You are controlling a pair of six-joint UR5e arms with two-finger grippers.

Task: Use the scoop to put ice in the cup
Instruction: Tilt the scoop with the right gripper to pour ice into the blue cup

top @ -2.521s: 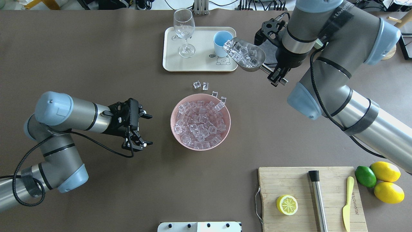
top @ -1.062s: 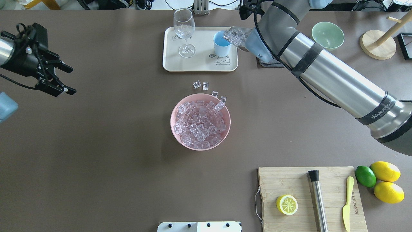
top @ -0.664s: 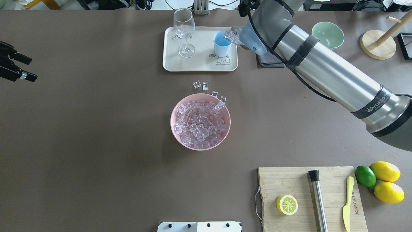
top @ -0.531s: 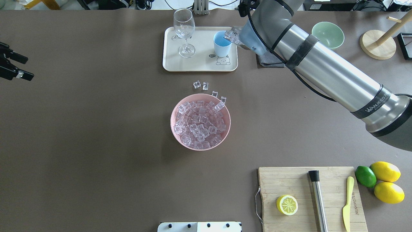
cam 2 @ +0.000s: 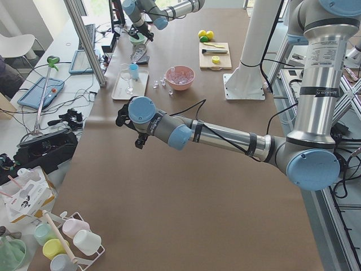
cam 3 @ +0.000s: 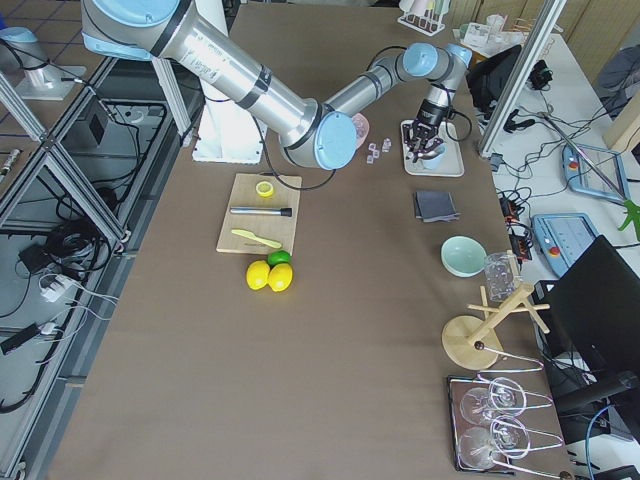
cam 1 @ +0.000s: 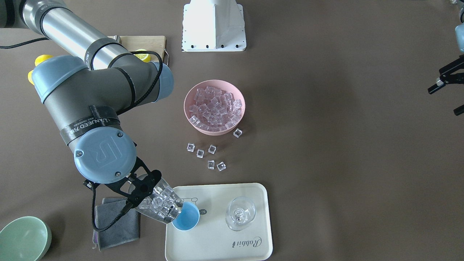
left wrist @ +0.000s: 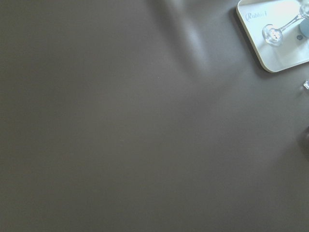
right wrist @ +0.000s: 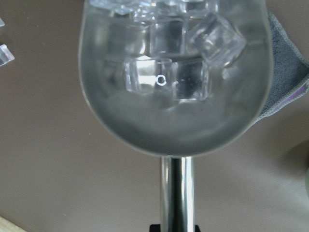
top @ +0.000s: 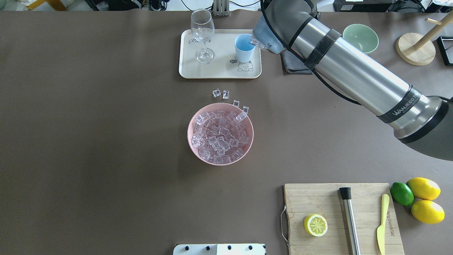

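- Shiny rounded metal scoop [right wrist: 174,128], clamped by its thin handle in the right gripper [cam 1: 139,188], tilts glassy ice cubes [right wrist: 215,41] at the blue cup [cam 1: 186,218] rim.
- The left gripper [cam 1: 445,99] has its fingers apart.

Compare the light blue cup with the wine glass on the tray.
The cup is opaque light blue, the wine glass clear. The cup is short and stemless; the wine glass stands taller on a thin stem. The scoop, loaded with ice, tilts at the cup's rim; no tool is at the wine glass. Both stand upright on the tray, and no ice shows in either.
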